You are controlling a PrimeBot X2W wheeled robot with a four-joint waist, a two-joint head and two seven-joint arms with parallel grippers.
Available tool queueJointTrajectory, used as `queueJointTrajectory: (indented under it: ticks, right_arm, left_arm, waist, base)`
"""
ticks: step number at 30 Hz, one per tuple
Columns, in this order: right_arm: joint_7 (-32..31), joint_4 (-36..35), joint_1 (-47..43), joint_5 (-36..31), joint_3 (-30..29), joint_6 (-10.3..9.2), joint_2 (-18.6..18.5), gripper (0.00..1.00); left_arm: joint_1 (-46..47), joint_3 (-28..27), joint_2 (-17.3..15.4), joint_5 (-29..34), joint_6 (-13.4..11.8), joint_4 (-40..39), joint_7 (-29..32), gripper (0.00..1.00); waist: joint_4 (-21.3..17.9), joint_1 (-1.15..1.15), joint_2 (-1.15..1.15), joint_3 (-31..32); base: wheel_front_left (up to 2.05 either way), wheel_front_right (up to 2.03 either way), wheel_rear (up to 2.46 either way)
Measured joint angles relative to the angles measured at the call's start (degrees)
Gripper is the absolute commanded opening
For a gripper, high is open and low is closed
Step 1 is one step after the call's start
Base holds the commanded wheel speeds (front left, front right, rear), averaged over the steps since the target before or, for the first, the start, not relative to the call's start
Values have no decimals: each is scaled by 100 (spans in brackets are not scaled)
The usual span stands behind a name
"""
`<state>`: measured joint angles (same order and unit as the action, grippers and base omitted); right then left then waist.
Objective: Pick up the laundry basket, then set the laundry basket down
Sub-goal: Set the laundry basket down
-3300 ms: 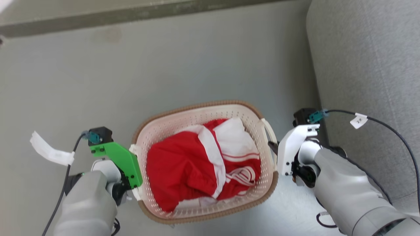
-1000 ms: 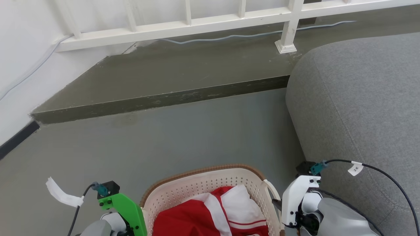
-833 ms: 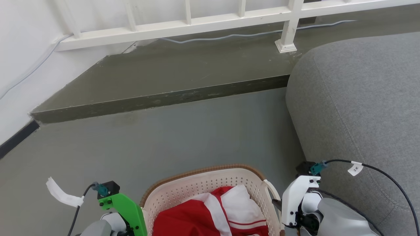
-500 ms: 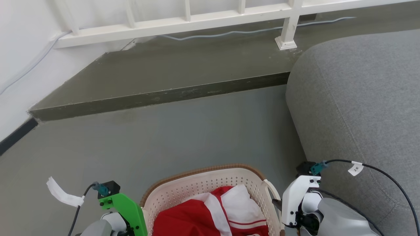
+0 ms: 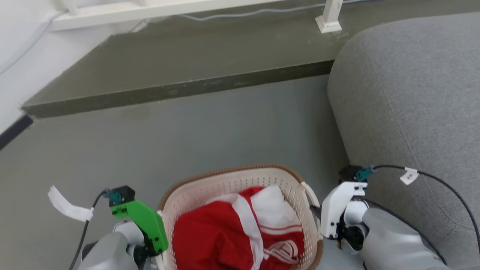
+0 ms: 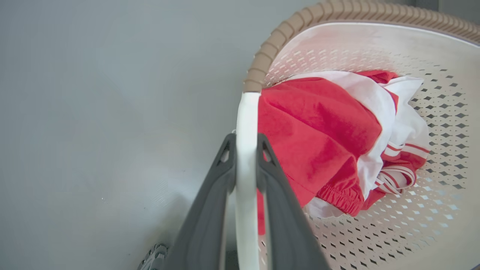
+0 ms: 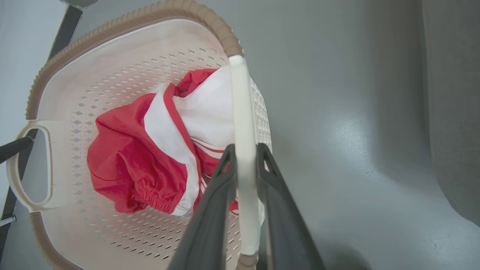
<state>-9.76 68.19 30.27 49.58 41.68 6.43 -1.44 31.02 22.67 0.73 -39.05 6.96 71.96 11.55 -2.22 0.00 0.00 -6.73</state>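
Firmly, left fingers [image 6: 210, 210] and right fingers [image 7: 213, 210] clamp both white handles [image 6: 245, 112] of one cream perforated plastic laundry basket [image 5: 225, 183] beside one grey sofa [image 5: 412, 93].

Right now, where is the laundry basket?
The laundry basket is bottom middle of the head view, held between the left gripper and right gripper, grey sofa on its right.

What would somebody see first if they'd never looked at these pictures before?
The bright red and white clothes bundled in the laundry basket, low in the middle of the head view. Next, the left claw pinching the left handle and the right claw pinching the right handle. A big grey sofa bulges in on the right.
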Motion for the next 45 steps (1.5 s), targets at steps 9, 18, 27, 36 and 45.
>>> queueJointTrajectory:
  ticks: [9,18,27,36,45]
  right_arm:
    - [200,-112,437,0,-5,-110,-12,0]
    - [458,-175,1005,-21,-12,-250,-14,0]
    - [730,-232,1572,-126,-5,-350,-10,0]
    - [993,-265,2067,-168,-34,-410,-5,0]
    - [1183,-277,2491,-225,-45,-461,2,0]
  left_arm:
    - [426,3,-44,49,-97,-105,-205,0]
    - [956,4,-129,101,-119,-253,-389,0]
    - [1430,2,-224,178,-175,-401,-644,0]
    - [1906,3,-315,221,-177,-524,-870,0]
    - [2322,22,-386,386,-220,-579,-1122,0]
  waist:
    - [8,0,0,-541]
    - [39,0,0,-1177]
    - [49,0,0,-1843]
    - [29,1,0,-2513]
    - [11,1,0,-3148]
  base:
    - [0,0,0]
    - [0,0,0]
    - [0,0,0]
    - [0,0,0]
    - [0,0,0]
